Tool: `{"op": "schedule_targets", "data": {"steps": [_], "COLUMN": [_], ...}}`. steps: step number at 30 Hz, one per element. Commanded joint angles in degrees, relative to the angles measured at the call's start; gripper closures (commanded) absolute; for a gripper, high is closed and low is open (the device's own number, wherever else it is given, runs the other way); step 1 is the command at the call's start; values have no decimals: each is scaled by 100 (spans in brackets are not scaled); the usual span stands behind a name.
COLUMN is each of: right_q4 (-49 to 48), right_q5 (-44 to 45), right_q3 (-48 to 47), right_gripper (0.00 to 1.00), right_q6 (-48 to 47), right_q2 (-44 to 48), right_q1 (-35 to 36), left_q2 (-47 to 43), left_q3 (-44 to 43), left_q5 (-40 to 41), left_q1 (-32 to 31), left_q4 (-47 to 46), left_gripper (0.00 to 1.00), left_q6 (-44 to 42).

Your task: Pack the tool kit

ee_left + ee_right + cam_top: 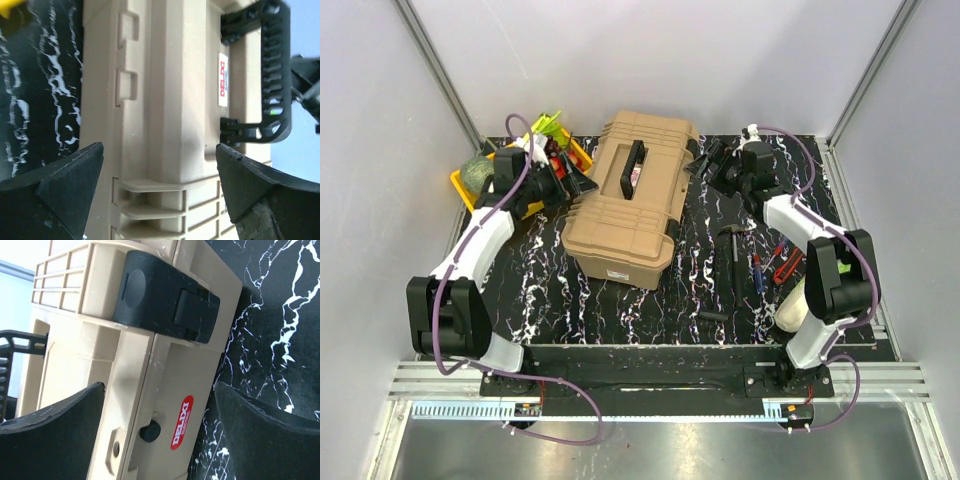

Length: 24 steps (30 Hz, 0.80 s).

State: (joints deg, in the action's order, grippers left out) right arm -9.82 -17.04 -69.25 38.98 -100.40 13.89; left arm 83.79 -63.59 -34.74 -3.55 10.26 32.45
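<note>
The tan toolbox (630,205) of the tool kit stands shut in the middle of the black marbled mat, its black handle (633,167) on the lid. My left gripper (582,185) is at the box's left side, open. In the left wrist view the gripper (160,185) faces the lid (170,100) and the handle (274,75). My right gripper (705,160) is at the box's far right corner, open. In the right wrist view it (160,430) faces a black latch (165,295) and a red label (181,422). Nothing sits between either pair of fingers.
Small tools lie right of the box: a hammer (735,240), screwdrivers (758,270), red pliers (788,265) and a black piece (713,316). A cream object (790,305) stands by the right arm. The yellow tray (468,192) of vegetables sits at the back left.
</note>
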Motion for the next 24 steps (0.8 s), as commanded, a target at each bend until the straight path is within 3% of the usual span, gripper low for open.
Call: {"op": "schedule_targets", "data": {"steps": [1, 4, 7, 10, 14, 21, 24], "right_q4": [392, 1285, 1737, 1800, 1861, 115, -649], "right_q5": [243, 490, 218, 525, 211, -1133, -1503], "right_q3": [78, 245, 412, 1070, 1659, 3057, 3461], "right_gripper": [1, 1, 1, 1, 0, 1, 1], "right_q6": [39, 153, -346, -453, 55, 1882, 2577], "right_q2": [985, 1531, 1935, 2567, 3148, 3685, 3607], "right_q1": [-228, -535, -747, -756, -809, -809, -800], "left_q2": [-117, -231, -503, -793, -1118, -1462, -1540], "left_q3": [-1259, -1857, -2122, -2035, -1771, -1086, -673], "left_q5": [1134, 1741, 2750, 2534, 2710, 937, 714], "left_q1": [82, 170, 197, 564, 926, 927, 585], "left_q4": [1265, 1864, 2163, 2129, 2147, 1857, 1865], "left_gripper": [2, 1, 1, 1, 1, 1, 1], "left_q6": [-580, -827, -925, -1082, -1162, -530, -345]}}
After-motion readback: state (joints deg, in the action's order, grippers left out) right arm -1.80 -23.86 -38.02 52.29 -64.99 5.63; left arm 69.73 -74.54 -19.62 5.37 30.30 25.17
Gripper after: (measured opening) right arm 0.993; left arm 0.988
